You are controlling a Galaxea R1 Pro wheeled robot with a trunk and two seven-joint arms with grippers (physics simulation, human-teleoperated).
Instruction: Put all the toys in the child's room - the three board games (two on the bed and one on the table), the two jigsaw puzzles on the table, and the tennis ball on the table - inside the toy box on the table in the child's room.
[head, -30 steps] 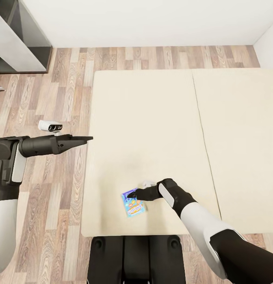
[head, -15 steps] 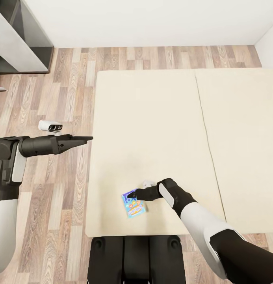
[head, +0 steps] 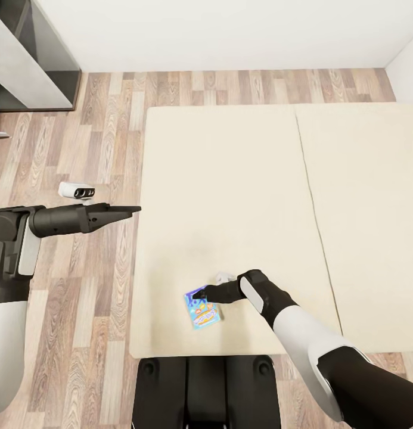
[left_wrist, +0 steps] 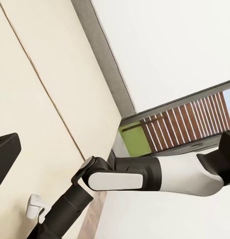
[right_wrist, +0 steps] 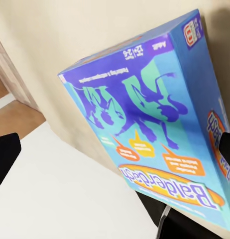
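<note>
The flat cardboard board game box (head: 202, 312) is blue with purple and teal figures and orange labels; the bed (head: 230, 179) is plain cream; the plank floor (head: 99, 149) is brown-grained.

Right end effector (head: 198, 294) at board game (head: 202, 311); cream bed (head: 230, 179) beneath

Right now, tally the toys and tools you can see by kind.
Board games: 1, blue box on the bed.
Tools: 2, left tool over the floor, right tool at the box.
Total: 3.
</note>
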